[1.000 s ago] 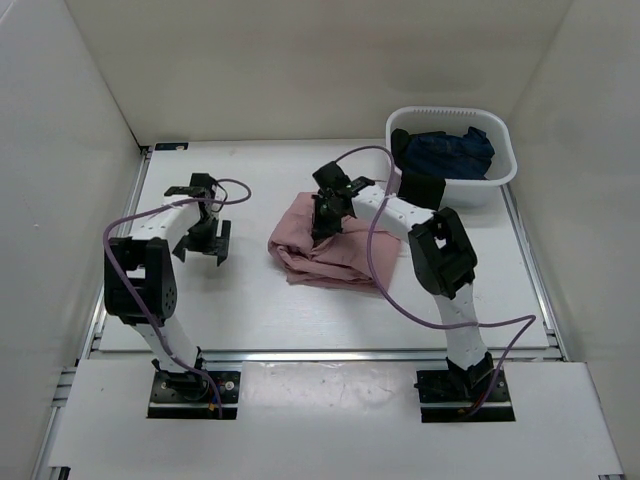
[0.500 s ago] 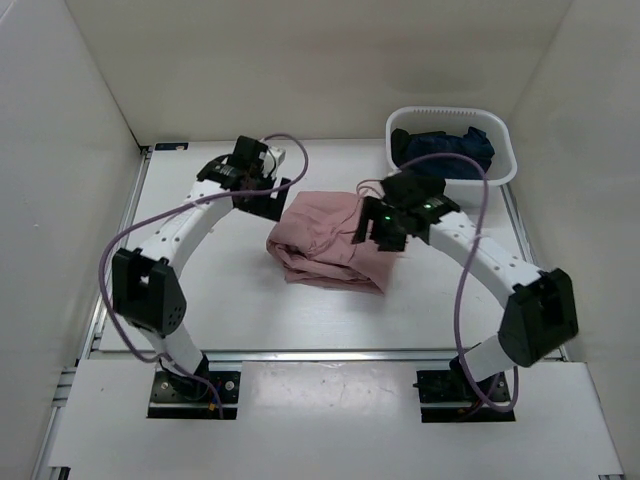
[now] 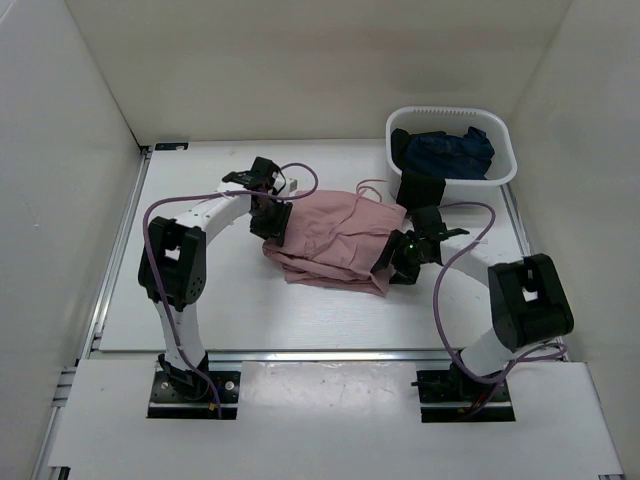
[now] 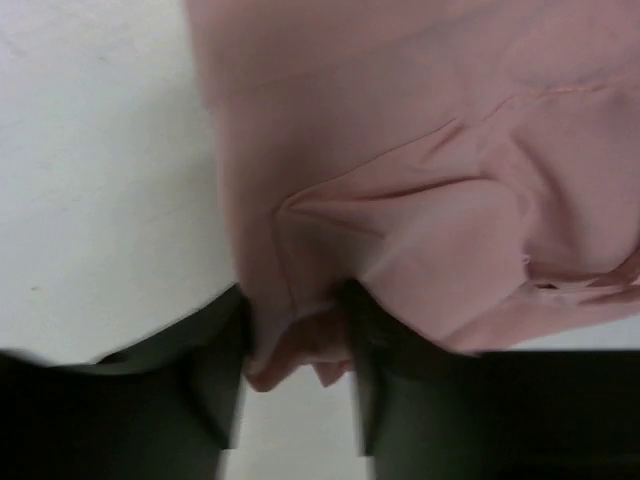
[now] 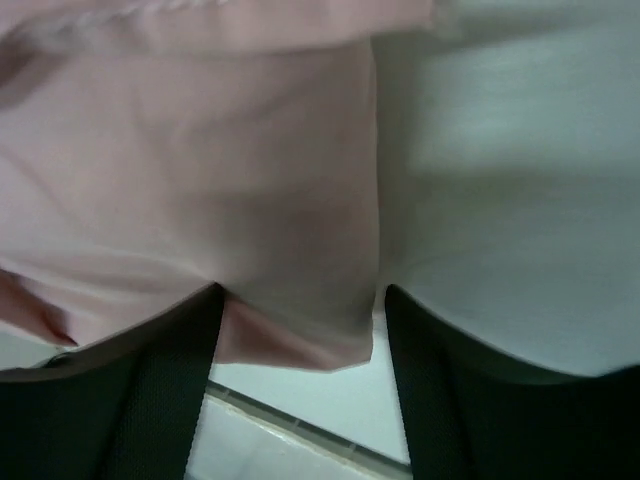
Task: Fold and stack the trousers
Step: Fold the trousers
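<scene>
the trousers (image 3: 335, 240) lay as a loosely folded pink heap in the middle of the frame, on the white desk (image 3: 200, 300). the layers did not line up at the lower edge. the left arm (image 3: 215, 212) reached to the heap's left end and the right arm (image 3: 520, 300) to its lower right corner. i judge they took the two opposite ends so that the cloth could be lifted and pulled flat together, before the next fold.

in the left wrist view, a rolled edge of the trousers (image 4: 300, 345) filled the gap between the left jaws and touched both inner faces. if it was already pressed tight, i cannot tell. in the right wrist view, the right jaws stood wide apart with the flat corner of the trousers (image 5: 300, 300) between them. the cloth was not pinched there.

the white basket (image 3: 446, 111) stood at the upper right of the frame, right next to the trousers, probably to keep the other clothes out of the way.

counted: one pair of trousers, one basket, one dark blue garment (image 3: 450, 150) inside it, one black thing (image 3: 420, 188) at the basket's near wall, two arms.
</scene>
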Available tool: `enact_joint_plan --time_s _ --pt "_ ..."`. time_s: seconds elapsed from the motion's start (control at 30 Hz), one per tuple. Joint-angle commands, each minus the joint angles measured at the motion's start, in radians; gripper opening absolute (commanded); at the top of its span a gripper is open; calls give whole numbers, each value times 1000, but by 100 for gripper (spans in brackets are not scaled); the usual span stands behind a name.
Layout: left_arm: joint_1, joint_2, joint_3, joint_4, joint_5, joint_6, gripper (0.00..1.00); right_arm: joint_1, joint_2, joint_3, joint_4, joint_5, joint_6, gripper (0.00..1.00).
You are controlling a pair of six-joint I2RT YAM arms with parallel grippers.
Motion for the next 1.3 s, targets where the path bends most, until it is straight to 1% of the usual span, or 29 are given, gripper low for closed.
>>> enact_joint_plan --time_s 0.0,0.07,0.1,0.17,0.2,0.23,0.3,0.33,0.37,0.4,0.47,0.57,0.67,0.7,0.8,0.83,0.87,0.93,0.97,1.0,1.03,1.07,1.1,1.13,1.17,1.2,1.23,1.27 --pt "-3 -50 -41 6 110 10 44 -11 61 -40 145 -172 21 59" --pt "-3 -76 -94 6 110 10 16 -36 79 -69 184 -204 33 41" --pt "-3 -87 -111 6 110 10 14 -45 88 -81 195 -221 42 21" --pt "-3 -152 -157 29 110 10 14 -82 88 -123 205 -264 52 5" --pt "-3 -189 -174 42 96 10 14 -108 76 -135 205 -264 42 0" --pt "-3 -282 -214 57 87 10 14 -120 56 -159 196 -275 33 0" --pt "-3 -375 -265 83 87 10 14 -140 32 -183 164 -275 15 0" --pt "-21 -439 -292 83 100 10 14 -152 12 -193 164 -286 4 0" --pt "-34 -462 -368 83 91 10 14 -153 12 -216 152 -286 4 0" --pt "-47 -478 -412 83 75 10 14 -153 12 -227 152 -286 4 0" --pt "-67 -487 -525 99 45 10 14 -162 27 -250 164 -286 4 0" --pt "-80 -478 -604 154 9 10 14 -183 65 -273 219 -313 33 0" --pt "-98 -478 -639 190 -2 10 14 -183 90 -273 228 -322 33 0" --pt "-98 -469 -648 191 -14 10 17 -183 99 -273 228 -323 33 0" --pt "-109 -469 -682 235 -77 10 22 -183 99 -273 206 -313 24 0" --pt "-109 -469 -682 235 -88 10 23 -192 99 -273 205 -304 24 0" --pt "-109 -469 -682 235 -88 10 27 -192 99 -273 205 -304 24 4" --pt "-109 -478 -682 244 -88 10 33 -202 99 -264 173 -294 15 15" --pt "-109 -492 -682 244 -88 10 37 -202 87 -250 161 -284 0 28" --pt "-109 -501 -691 244 -99 10 47 -202 76 -227 143 -275 -28 36" --pt "-109 -519 -691 244 -108 10 54 -202 67 -212 94 -266 -46 43" --pt "-109 -533 -691 244 -108 10 64 -202 58 -195 65 -245 -68 50" --pt "-109 -547 -691 244 -123 10 68 -202 27 -177 31 -234 -111 59" --pt "-109 -582 -691 244 -132 10 75 -202 7 -139 -41 -221 -131 63" --pt "-109 -600 -691 232 -145 10 76 -202 -16 -115 -84 -206 -152 67" --pt "-109 -619 -675 209 -154 10 77 -202 -70 -89 -133 -186 -195 76" --pt "-109 -654 -662 192 -174 10 78 -202 -100 -28 -188 -121 -215 80" --pt "-109 -671 -635 175 -186 10 78 -212 -129 4 -301 -85 -234 91"
